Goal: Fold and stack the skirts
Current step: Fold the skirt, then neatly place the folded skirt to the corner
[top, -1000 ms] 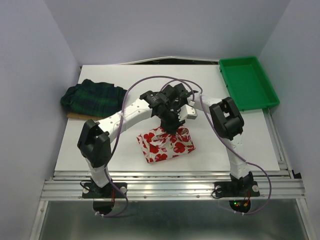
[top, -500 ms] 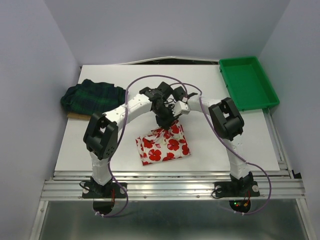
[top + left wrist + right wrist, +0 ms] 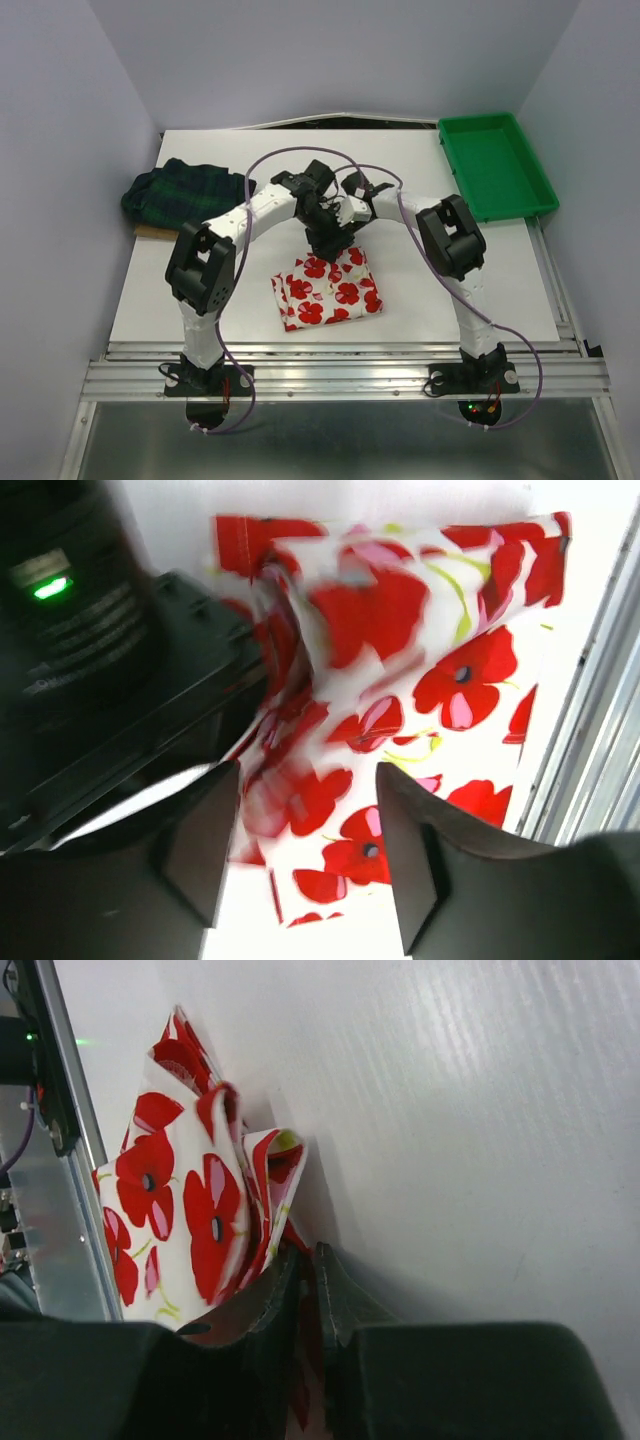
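At the middle of the surface (image 3: 450,290), my right hand (image 3: 305,1260) is clamped on the far edge of the folded poppy-print skirt (image 3: 328,292), my left hand (image 3: 305,815) spread apart beside it, while the plaid skirt (image 3: 180,195) lies bunched far left, which I judge unfolded, so stacking remains.

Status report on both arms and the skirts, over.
Left gripper open over floral skirt. Right gripper shut on its far edge. Plaid skirt bunched far left, apart. Nothing in the way.
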`<act>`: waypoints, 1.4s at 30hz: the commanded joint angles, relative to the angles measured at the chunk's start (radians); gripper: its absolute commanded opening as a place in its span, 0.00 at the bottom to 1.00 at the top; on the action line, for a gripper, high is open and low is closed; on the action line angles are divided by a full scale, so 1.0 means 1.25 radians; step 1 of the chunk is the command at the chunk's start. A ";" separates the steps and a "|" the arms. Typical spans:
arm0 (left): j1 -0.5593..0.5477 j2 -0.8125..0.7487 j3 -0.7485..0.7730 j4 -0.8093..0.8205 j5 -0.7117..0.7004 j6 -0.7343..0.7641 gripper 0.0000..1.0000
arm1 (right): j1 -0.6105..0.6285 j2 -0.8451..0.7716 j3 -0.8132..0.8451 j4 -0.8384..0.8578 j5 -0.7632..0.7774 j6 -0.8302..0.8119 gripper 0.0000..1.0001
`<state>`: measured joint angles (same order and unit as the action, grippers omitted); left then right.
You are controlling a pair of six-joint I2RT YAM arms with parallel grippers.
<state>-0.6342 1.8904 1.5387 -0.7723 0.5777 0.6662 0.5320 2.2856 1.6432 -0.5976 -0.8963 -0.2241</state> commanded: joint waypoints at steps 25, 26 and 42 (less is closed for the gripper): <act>0.180 -0.332 -0.452 0.461 0.075 -0.637 0.65 | -0.055 -0.291 -0.067 -0.042 0.012 0.177 0.56; 0.183 -0.326 -0.467 0.467 0.073 -0.647 0.64 | -0.048 -0.299 -0.098 -0.042 -0.002 0.177 0.56; 0.210 -0.024 -0.348 0.408 0.003 -0.613 0.58 | -0.012 -0.201 -0.368 0.089 0.132 0.244 0.51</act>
<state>-0.3710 1.7672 0.9974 -0.2279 0.6064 -0.1600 0.5186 1.9896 1.2083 -0.5781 -0.8516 0.0326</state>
